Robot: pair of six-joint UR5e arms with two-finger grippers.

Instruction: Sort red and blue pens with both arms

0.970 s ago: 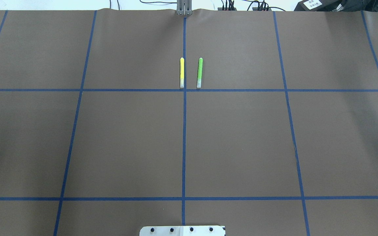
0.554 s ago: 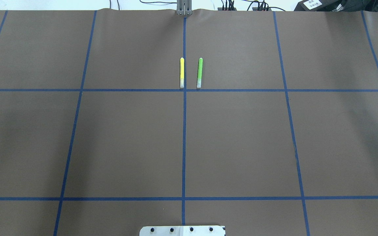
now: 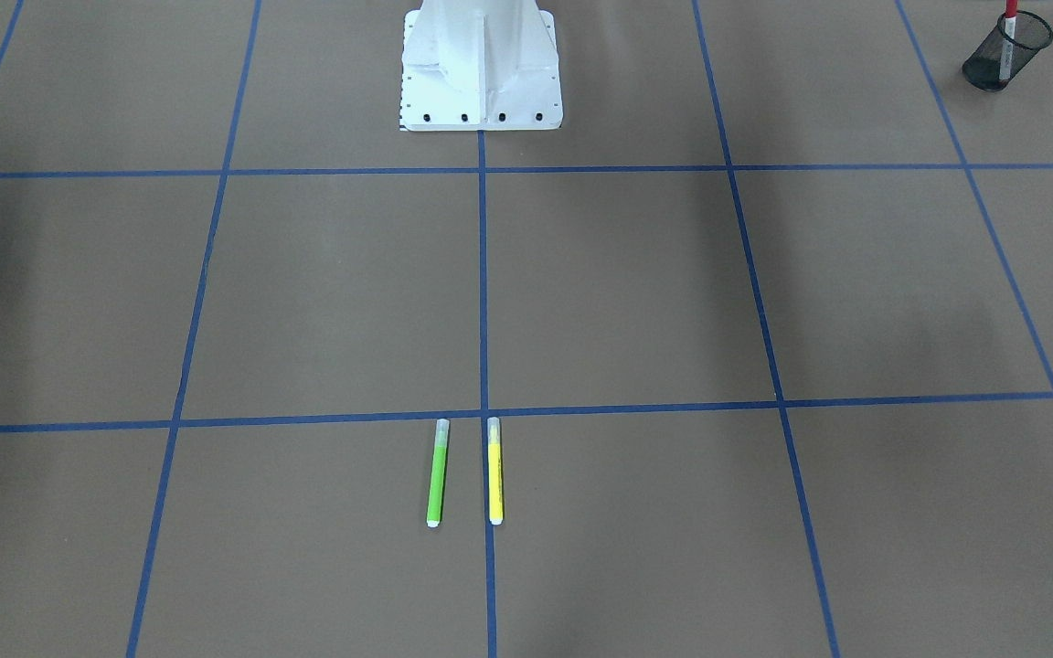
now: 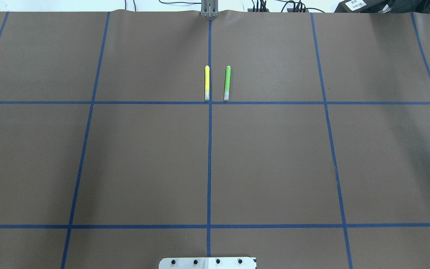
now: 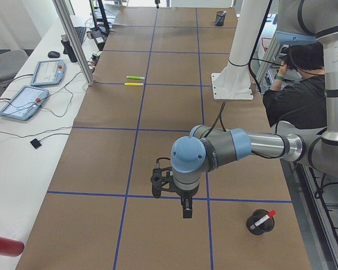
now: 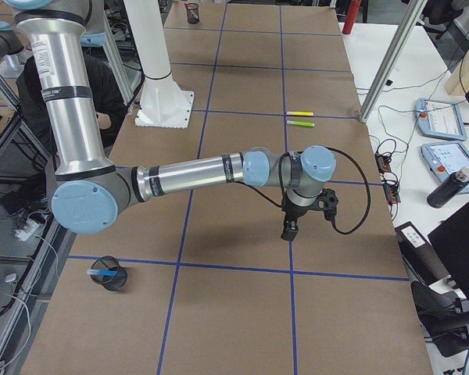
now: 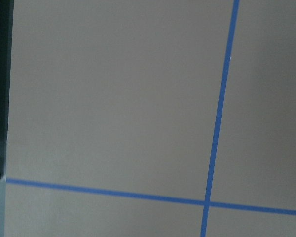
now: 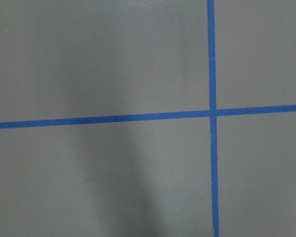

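Table (image 4: 144, 160): only side views show left end effector (image 5: 186, 212), right end effector (image 6: 288, 231); both open.

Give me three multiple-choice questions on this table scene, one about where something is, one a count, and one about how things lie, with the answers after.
1. Where is the blue pen?
A) in a mesh cup
B) on a tablet
C) on the floor

2. How many pens lie flat on the table?
A) one
B) two
C) four

3. How do the green pen and the yellow pen lie?
A) crossed
B) end to end, touching
C) side by side, apart

Answers:
1 A, the right side view shows it leaning in the cup.
2 B, only the green pen and the yellow pen lie flat.
3 C, they run parallel with a strip of table between them.
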